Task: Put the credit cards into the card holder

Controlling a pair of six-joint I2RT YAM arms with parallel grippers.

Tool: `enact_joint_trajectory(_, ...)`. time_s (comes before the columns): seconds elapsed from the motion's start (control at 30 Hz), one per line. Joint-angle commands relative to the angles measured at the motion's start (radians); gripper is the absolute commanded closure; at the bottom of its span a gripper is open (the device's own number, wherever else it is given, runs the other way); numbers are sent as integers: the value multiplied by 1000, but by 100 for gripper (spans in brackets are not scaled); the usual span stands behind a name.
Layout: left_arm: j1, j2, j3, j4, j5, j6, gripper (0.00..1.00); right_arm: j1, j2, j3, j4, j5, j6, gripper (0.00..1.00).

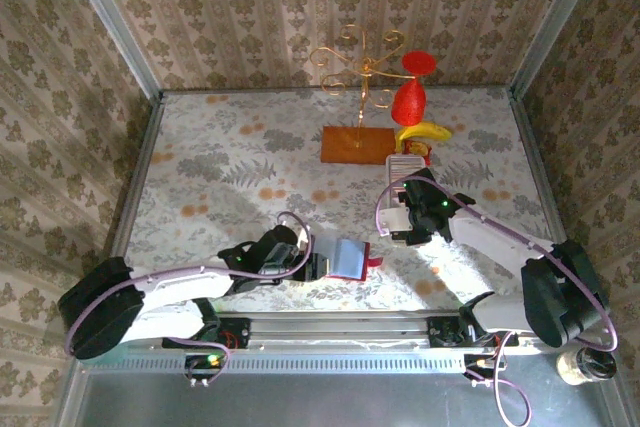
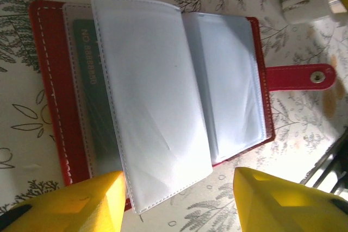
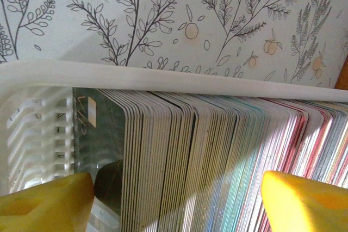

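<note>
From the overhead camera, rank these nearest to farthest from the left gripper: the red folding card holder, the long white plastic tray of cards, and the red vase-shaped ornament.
1. Red folding card holder, lying open just beside the left gripper.
2. Long white plastic tray, mid-table, to the right.
3. Red vase-shaped ornament, at the back, right of centre.

The card holder (image 2: 57,112) is showing a red cover with white stitching. Its pockets (image 2: 157,96) are reading pale grey-blue, and a green card (image 2: 95,96) is showing through one. The credit cards (image 3: 217,156) are presenting edges striped grey, white, teal and pink, inside a white tray (image 3: 163,77). The tablecloth (image 3: 163,4) is carrying a dark leaf print with small orange fruits on cream. The left gripper (image 2: 176,199) and right gripper (image 3: 174,194) are showing yellow fingers.
</note>
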State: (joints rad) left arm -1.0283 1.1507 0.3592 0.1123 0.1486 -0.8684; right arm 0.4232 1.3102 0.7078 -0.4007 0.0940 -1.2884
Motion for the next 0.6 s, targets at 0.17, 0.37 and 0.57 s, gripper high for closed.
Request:
enact_joint_trajectory(0.17,-9,-92,-23,-69,-67,-24,45,-2,-17,41,-45,30,-38,44)
enact_joint_trajectory(0.37,-7,-129,-14,-119,-106,-3,45,2,-35,38,-56,27,-38,55)
enact_joint_trajectory(0.57,-1,-126,1,-143,-118,16,45,3,-50,39,-66,20,-38,69)
